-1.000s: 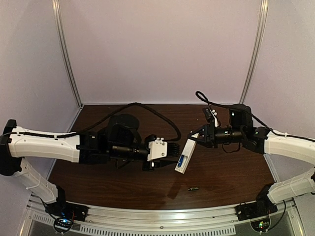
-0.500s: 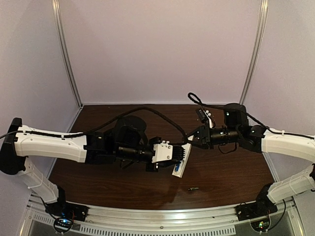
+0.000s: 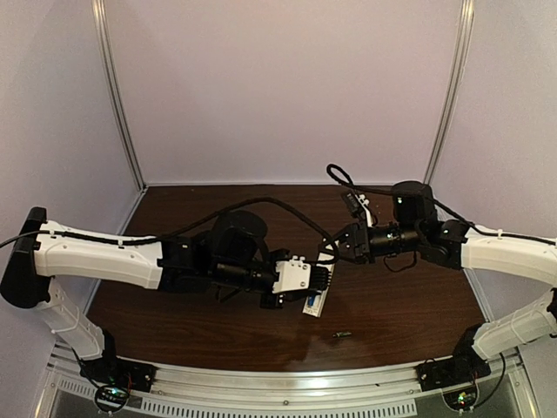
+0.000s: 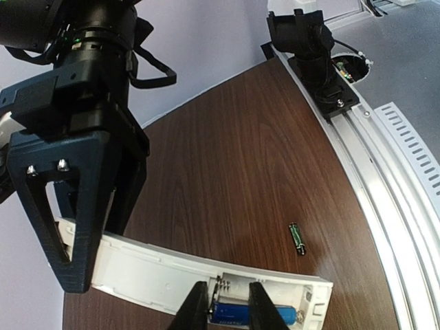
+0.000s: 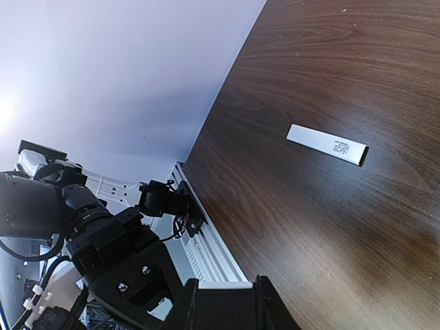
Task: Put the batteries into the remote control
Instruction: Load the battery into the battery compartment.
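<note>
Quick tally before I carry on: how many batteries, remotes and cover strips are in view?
batteries: 2, one in the recess, one loose
remote control: 1
cover strip: 1
Total: 4

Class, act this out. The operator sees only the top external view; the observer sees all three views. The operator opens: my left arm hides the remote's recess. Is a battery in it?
Observer: Yes. The left wrist view shows a blue battery lying in the recess of the remote control, with the fingers of the left gripper on either side of it.
Operator: Where is the cover?
Observer: The right wrist view shows the white cover strip flat on the table, apart from everything else.
Operator: Is my right arm gripping the remote?
Observer: Yes. The right wrist view shows the right gripper closed on the remote control's end.
</note>
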{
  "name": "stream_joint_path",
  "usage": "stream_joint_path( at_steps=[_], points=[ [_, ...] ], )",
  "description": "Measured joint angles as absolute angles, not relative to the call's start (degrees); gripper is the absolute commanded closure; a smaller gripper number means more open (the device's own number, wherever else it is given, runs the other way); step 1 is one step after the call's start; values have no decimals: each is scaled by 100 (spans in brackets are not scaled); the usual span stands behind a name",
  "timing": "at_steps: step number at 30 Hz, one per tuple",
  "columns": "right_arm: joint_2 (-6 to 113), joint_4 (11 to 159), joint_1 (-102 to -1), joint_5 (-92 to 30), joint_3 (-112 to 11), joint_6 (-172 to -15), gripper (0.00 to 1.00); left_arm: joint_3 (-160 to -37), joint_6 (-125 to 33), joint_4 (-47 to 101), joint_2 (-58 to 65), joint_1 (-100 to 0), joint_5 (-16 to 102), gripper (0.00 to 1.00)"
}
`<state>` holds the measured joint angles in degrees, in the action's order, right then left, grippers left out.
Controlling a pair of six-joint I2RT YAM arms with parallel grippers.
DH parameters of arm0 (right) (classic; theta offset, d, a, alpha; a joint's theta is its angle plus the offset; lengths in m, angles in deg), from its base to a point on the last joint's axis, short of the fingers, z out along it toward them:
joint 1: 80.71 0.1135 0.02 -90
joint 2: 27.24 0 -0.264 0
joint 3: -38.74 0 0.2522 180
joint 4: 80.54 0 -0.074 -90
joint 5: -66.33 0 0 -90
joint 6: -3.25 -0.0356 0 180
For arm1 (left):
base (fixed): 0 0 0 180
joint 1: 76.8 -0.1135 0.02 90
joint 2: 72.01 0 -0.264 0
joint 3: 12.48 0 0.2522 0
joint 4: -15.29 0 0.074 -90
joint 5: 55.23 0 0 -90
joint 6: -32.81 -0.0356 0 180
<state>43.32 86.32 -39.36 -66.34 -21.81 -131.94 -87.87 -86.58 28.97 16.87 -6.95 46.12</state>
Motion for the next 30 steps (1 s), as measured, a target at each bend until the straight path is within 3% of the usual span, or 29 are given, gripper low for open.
stream_joint_path(
  at_steps=[15,30],
  points=[
    [4335,8590,-3915,-6676,-2181,-13109,100,-8774,-8599,2849,1696,-693,4650,93],
    [4315,8835,-3910,-6991,-2181,-13334,100,-8553,-8745,2392,1604,-693,4792,99]
  ],
)
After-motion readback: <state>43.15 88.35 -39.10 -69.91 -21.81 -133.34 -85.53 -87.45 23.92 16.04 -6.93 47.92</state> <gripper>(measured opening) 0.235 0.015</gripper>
